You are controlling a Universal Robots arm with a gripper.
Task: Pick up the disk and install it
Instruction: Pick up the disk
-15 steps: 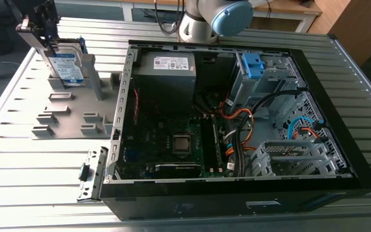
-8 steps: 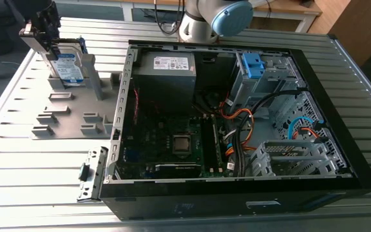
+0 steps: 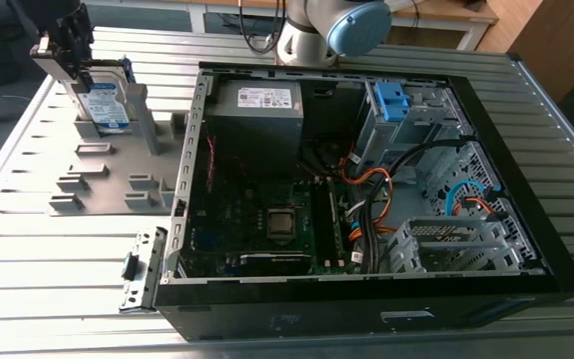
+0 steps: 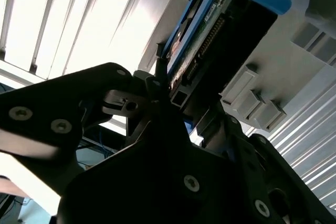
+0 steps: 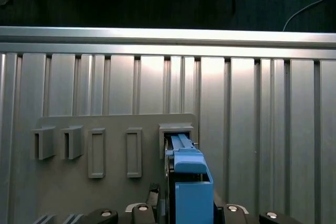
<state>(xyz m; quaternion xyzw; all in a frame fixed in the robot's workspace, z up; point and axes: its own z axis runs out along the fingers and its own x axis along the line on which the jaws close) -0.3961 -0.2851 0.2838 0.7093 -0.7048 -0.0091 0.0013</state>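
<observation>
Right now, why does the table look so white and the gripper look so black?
Exterior view: light glares white off the ribbed metal table. Second wrist view: the gripper is backlit by that bright table, so it goes black, with the disk part-shadowed. First wrist view: even light.

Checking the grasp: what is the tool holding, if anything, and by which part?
The tool is still closing on the silver-grey hard disk in its blue plastic carrier, by its upper end; the lower end stands in the grey slotted holder.
</observation>
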